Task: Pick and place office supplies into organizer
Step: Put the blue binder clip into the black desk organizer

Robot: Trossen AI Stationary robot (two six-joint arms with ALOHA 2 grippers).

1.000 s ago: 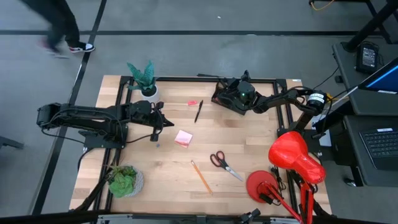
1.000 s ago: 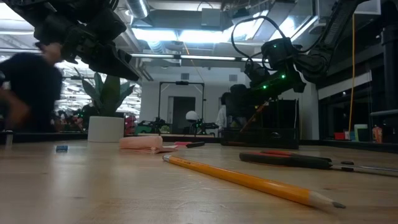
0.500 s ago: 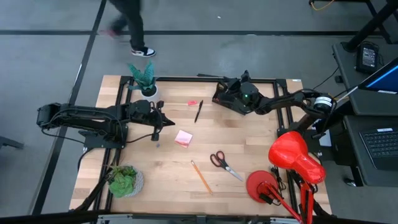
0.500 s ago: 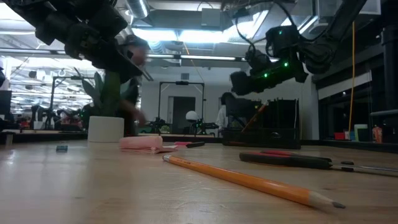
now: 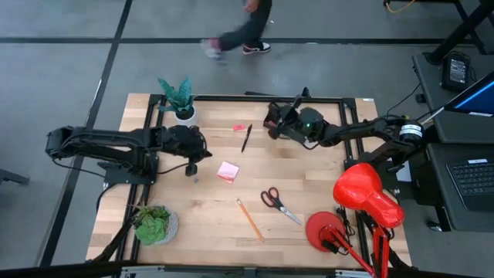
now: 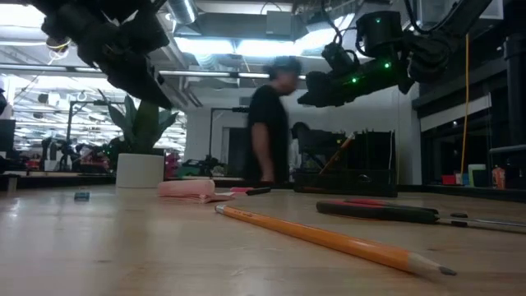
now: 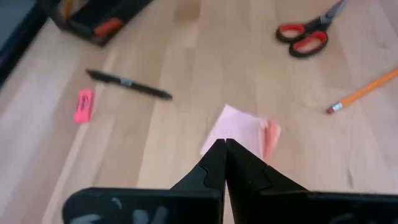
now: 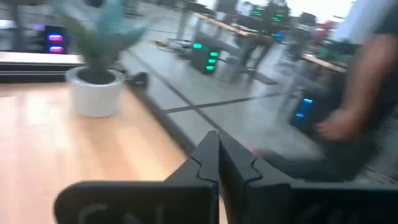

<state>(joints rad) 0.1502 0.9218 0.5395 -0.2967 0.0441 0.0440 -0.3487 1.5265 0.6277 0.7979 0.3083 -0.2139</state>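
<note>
The black organizer [image 5: 279,133] stands at the far right of the table with an orange pencil [image 6: 343,150] leaning in it. My right gripper [image 5: 276,117] hangs shut and empty above it [image 6: 311,99], pointing about level toward the left. On the wood lie a pink eraser [image 5: 238,127], a black pen [image 5: 246,138], a pink sticky-note pad [image 5: 228,171], red-handled scissors [image 5: 276,202] and an orange pencil [image 5: 249,219]. My left gripper [image 5: 203,151] is shut and empty, raised to the left of the pad [image 7: 245,127].
A white-potted plant [image 5: 179,96] stands at the far left corner and another plant [image 5: 154,224] at the near left. A red desk lamp [image 5: 363,193] fills the near right. A person [image 6: 269,123] walks past beyond the far edge.
My right gripper has risen out of the organizer, tipped up a little to nearly level, and its fingers have come together with nothing in them. A person has walked from left to right behind the table.
</note>
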